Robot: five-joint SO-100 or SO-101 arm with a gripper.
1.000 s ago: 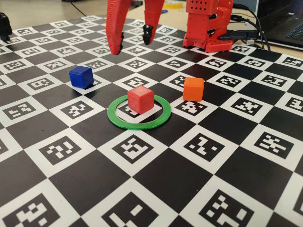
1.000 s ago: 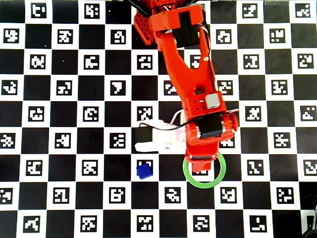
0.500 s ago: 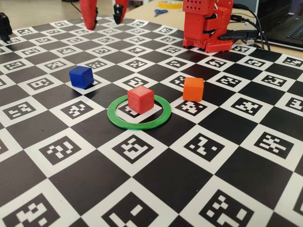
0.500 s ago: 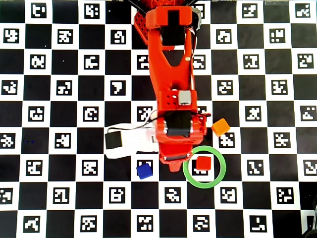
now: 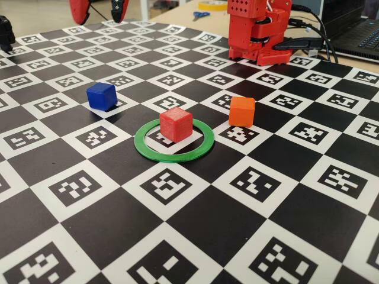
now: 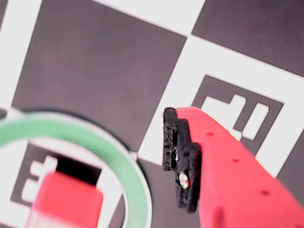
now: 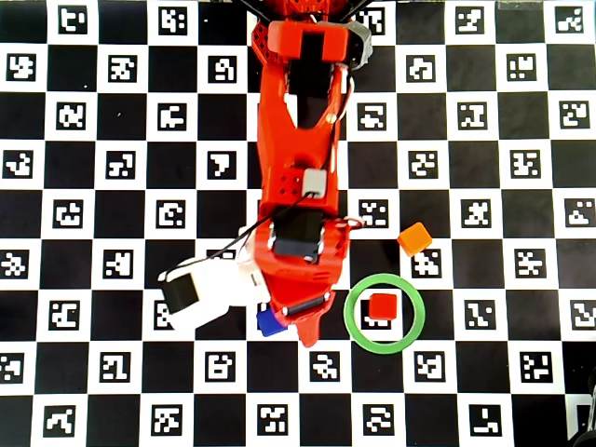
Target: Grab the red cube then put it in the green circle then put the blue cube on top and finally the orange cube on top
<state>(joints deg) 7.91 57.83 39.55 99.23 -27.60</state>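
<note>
The red cube [image 5: 176, 124] sits inside the green circle [image 5: 174, 157] on the checkered board. It also shows in the overhead view [image 7: 383, 306] and, blurred, in the wrist view [image 6: 66, 202]. The blue cube [image 5: 102, 96] rests on the board to the left of the ring, and the orange cube [image 5: 241, 111] to its right. My gripper [image 5: 100, 19] hangs high above the board at the far left, open and empty. In the overhead view the arm half covers the blue cube [image 7: 269, 324]. The wrist view shows one red finger with a black pad [image 6: 182, 159] beside the ring [image 6: 95, 137].
The board [image 5: 195, 231] is covered in black squares and white marker tiles. The red arm base [image 5: 257, 29] stands at the far right with cables and a laptop [image 5: 361, 32] behind it. A white camera block [image 7: 200, 293] sticks out from the wrist.
</note>
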